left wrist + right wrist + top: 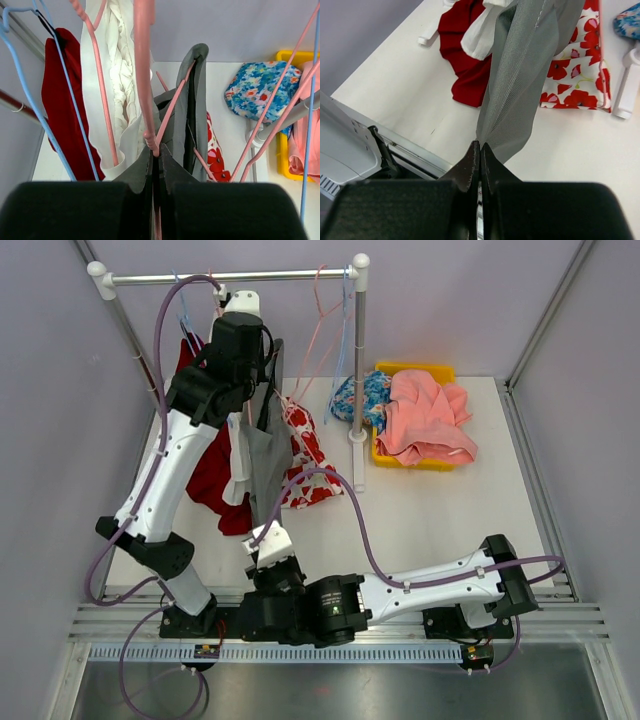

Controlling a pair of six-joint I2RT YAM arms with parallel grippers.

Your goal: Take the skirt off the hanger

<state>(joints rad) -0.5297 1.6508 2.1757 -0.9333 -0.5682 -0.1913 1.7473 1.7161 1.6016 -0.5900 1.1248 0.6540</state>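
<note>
The grey skirt (268, 455) hangs from a pink hanger (141, 75) under the rack rail (280, 277). It also shows in the left wrist view (197, 100) and in the right wrist view (520, 85). My left gripper (243, 305) is up at the rail, shut (157, 150) on the pink hanger's wire. My right gripper (268, 537) is low near the table's front edge, shut (479, 145) on the skirt's bottom hem, which is stretched toward it.
A red garment (210, 475) and a white garment (238, 465) hang left of the skirt. A red floral cloth (305, 455) hangs on its right. The rack post (358, 350) stands mid-table. A yellow bin (415, 368) holds pink and blue floral clothes.
</note>
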